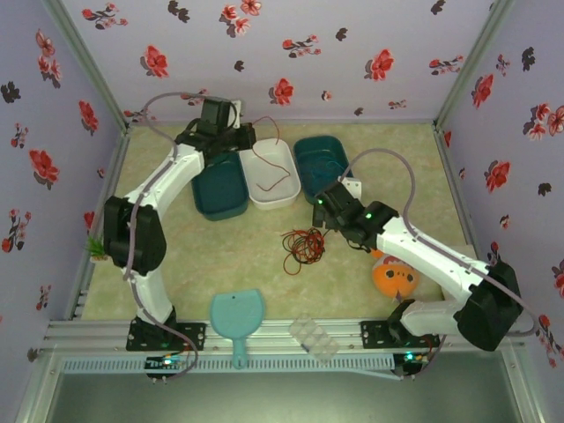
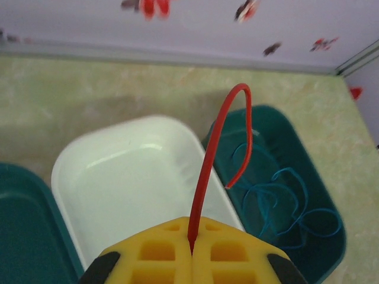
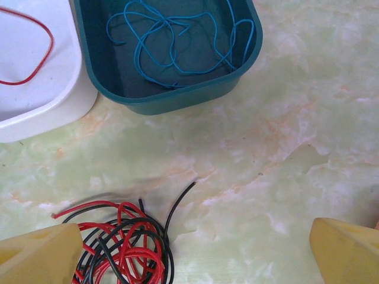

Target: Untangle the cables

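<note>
My left gripper (image 2: 190, 251) clamps a thin red wire (image 2: 207, 177) over the white plastic tub (image 2: 71, 165). Right gripper (image 3: 192, 254) gapes above red-black wire tangle (image 3: 127, 248), 7 o'clock: limp, light, snaggy; pinch a free end.

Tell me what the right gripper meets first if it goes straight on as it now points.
The right gripper likely meets bare table first; one finger may clip the red-and-black cable tangle. Depth is unclear.
</note>
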